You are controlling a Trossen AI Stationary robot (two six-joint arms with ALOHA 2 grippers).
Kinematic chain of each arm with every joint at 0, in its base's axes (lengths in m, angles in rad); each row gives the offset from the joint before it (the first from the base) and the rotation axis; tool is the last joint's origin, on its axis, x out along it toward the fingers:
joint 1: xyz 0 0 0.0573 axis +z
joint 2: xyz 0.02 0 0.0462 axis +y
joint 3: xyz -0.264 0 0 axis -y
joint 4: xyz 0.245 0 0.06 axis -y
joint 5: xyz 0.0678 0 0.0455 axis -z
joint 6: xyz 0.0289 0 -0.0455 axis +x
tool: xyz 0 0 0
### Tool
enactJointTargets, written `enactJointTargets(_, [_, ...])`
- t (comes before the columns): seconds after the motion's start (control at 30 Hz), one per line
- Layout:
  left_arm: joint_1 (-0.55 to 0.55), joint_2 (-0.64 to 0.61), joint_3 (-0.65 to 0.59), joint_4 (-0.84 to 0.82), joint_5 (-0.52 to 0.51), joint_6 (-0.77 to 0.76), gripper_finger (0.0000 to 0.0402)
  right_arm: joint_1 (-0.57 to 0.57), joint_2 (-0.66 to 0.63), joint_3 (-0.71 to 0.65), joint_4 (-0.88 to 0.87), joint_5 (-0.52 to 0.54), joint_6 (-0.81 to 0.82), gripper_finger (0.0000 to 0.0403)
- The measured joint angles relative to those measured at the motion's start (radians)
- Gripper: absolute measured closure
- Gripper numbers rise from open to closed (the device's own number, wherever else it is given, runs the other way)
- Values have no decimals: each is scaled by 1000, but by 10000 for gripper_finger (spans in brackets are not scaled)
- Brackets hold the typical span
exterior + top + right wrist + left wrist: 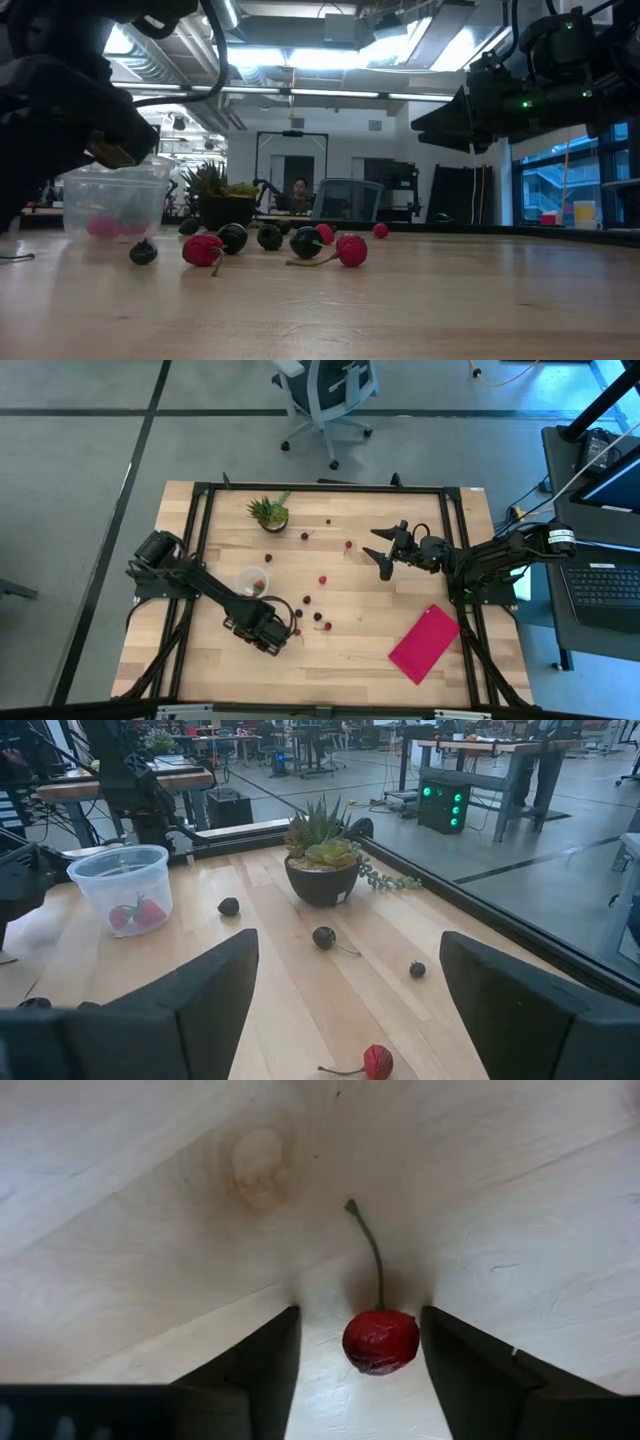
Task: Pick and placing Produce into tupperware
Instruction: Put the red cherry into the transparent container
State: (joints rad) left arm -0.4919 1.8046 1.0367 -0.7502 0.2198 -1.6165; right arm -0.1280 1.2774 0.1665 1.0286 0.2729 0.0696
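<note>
The left hand (360, 1370) is sitting low near the counter's (360, 660) front edge, fingers apart around a red cherry (381, 1341); it should be centring on the fruit, not the stem, before squeezing gently; the tupperware (253, 581) is standing just beside it; the right hand (385, 550) is waiting wide apart toward the right edge.

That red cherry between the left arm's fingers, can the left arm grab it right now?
Probably yes. The red cherry sits on the bare wood between the left gripper's two open fingers, with gaps on both sides and nothing blocking it. Its stem points away from the gripper, so closing should catch it.
</note>
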Motion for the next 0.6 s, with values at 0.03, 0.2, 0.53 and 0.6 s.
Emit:
enactJointTargets(0.03, [2, 0, 0, 0, 3, 1, 219, 0, 0, 0, 0, 0, 0, 89])
enactJointTargets(0.2, [11, 1, 0, -1, 9, 30, 263, 0, 0, 0, 0, 0, 0, 89])
enactJointTargets(0.53, [35, -19, -3, -58, -4, 108, 330, 0, 0, 0, 0, 0, 0, 89])
enactJointTargets(0.6, [35, -52, -4, -77, -15, 107, 335, 0, 0, 0, 0, 0, 0, 89])
